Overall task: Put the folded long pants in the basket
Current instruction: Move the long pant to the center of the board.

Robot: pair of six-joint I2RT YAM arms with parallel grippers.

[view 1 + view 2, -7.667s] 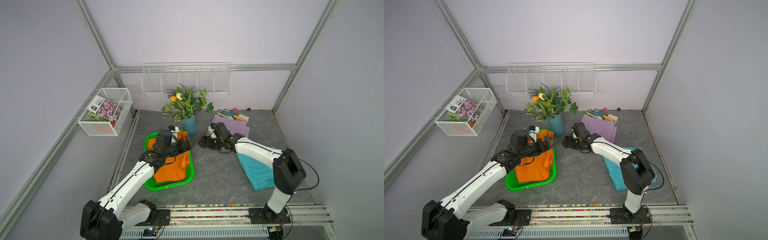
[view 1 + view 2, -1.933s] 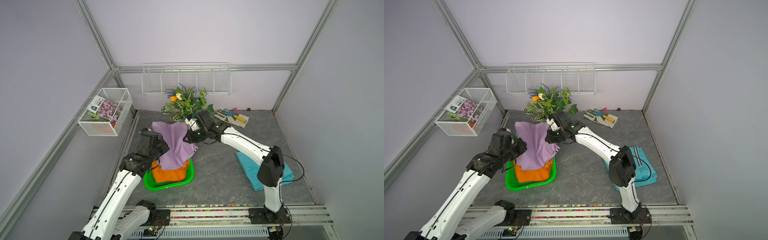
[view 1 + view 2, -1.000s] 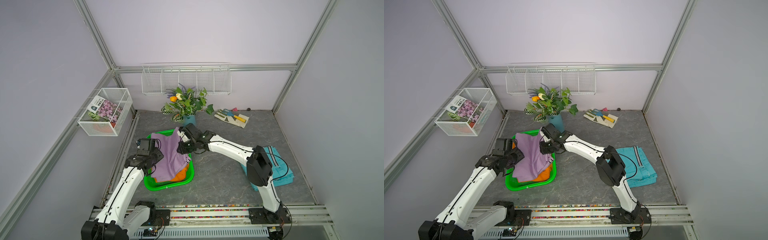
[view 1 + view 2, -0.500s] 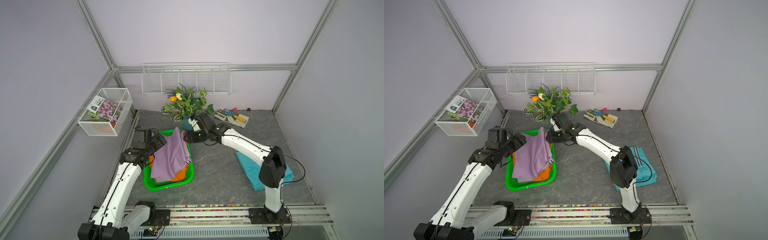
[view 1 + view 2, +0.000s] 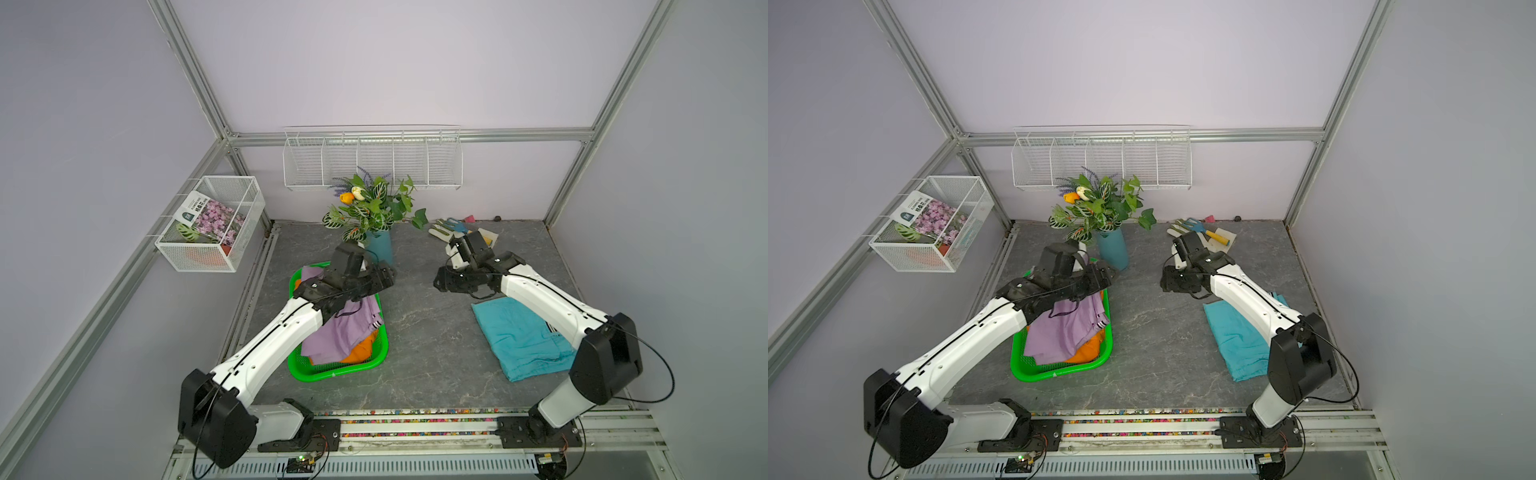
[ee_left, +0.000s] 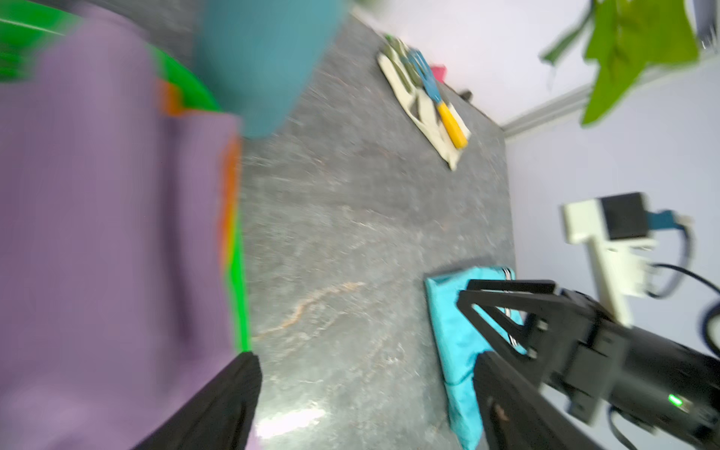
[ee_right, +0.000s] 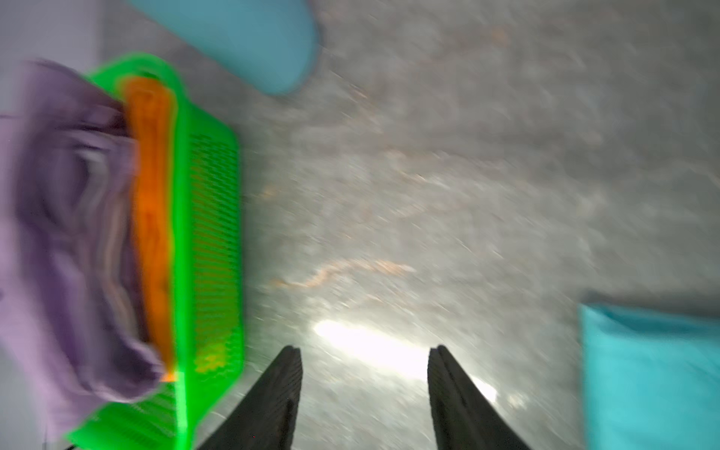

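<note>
The left gripper [image 5: 384, 276] stands with its jaws apart and nothing between them, above the far corner of the green basket [image 5: 332, 376] and beside the teal vase [image 5: 380, 249]. Its forearm stretches diagonally from the near rail and hides the basket's far part. The lilac pants [image 5: 340, 332] lie rumpled in the basket, covering most of the orange pants [image 5: 361, 353]. The right gripper [image 7: 362, 350] is also spread and empty, well above the bare table [image 5: 415, 332]. Its arm is bent at the elbow and crosses part of the teal pants [image 5: 519, 336], which lie on the table well apart from the basket. The right wrist view is heavily blurred, the left one mainly up close.
</note>
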